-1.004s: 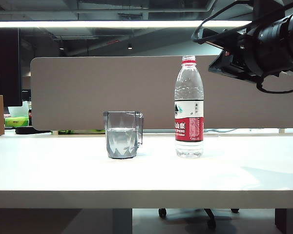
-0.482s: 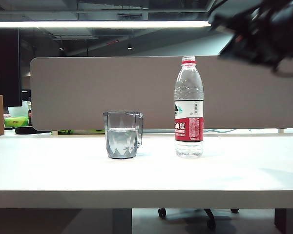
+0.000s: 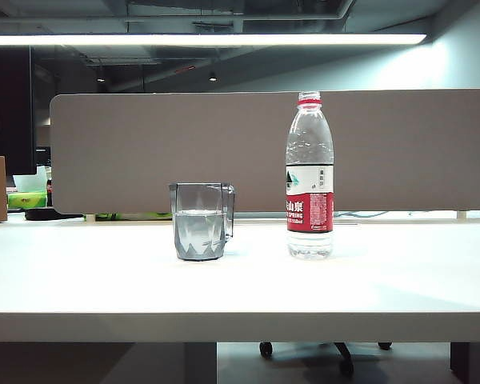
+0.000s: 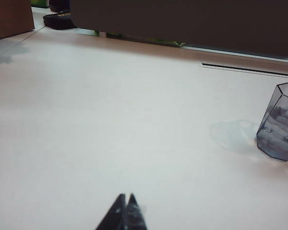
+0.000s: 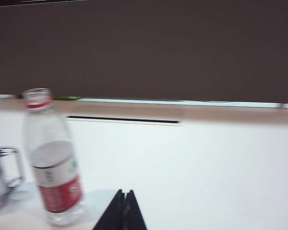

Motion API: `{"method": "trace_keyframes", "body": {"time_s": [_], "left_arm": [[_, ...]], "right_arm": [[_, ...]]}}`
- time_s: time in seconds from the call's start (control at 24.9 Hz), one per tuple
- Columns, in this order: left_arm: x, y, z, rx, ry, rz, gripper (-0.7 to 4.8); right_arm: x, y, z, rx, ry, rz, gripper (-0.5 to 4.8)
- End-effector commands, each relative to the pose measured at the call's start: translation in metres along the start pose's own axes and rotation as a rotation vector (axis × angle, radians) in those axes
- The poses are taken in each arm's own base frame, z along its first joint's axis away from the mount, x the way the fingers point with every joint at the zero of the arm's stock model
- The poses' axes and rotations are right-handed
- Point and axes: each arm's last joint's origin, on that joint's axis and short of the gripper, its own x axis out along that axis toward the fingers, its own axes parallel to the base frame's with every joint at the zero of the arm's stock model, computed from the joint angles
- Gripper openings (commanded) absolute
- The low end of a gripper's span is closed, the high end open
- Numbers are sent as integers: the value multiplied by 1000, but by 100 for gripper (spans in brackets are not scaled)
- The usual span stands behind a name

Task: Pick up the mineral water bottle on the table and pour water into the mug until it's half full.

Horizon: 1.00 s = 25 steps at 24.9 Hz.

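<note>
While both grippers closed: right gripper (image 5: 124,192) beside mineral water bottle (image 5: 52,158), left gripper (image 4: 125,197) apart from mug (image 4: 280,125).

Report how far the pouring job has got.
Done: the mug holds water to about half, and the mineral water bottle stands upright, capless, on the table. In hand: nothing; left claw and right claw are shut, empty. Left: nothing visible.

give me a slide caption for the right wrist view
Shut right gripper hovers empty over the white table, beside the uncapped mineral water bottle and mug.
</note>
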Motion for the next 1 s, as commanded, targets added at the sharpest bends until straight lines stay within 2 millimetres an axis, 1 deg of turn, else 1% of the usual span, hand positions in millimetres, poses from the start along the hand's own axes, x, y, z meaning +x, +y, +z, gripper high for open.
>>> {"method": "trace_keyframes", "body": {"time_s": [0.04, 0.12, 0.2, 0.24, 0.36, 0.44, 0.6, 0.8, 1.0], "left_arm": [[0, 0, 2, -2, -11, -2, -5], [0, 0, 2, -2, -11, -2, -5], [0, 0, 2, -2, -11, -2, -5], [0, 0, 2, -2, -11, -2, -5], [0, 0, 2, -2, -11, -2, -5], [0, 0, 2, -2, -11, -2, -5], [0, 0, 2, -2, -11, -2, -5], [0, 0, 2, -2, -11, -2, -5], [0, 0, 2, -2, -12, -2, -5]], "right_arm": [[-22, -7, -12, -80, -62, -96, -1], [-29, -8, -20, -85, -92, -141, -1], [-33, -8, -31, -90, -132, -149, -1], [-37, -7, -43, -94, -157, -150, -1], [-40, -7, -64, -88, -132, -151, -1], [-42, -8, -70, -77, -67, -164, -1], [-46, -8, -76, -69, -17, -195, -1], [-52, -6, -76, -71, -32, -194, -1], [-51, -2, -77, -67, -23, -154, -1]]}}
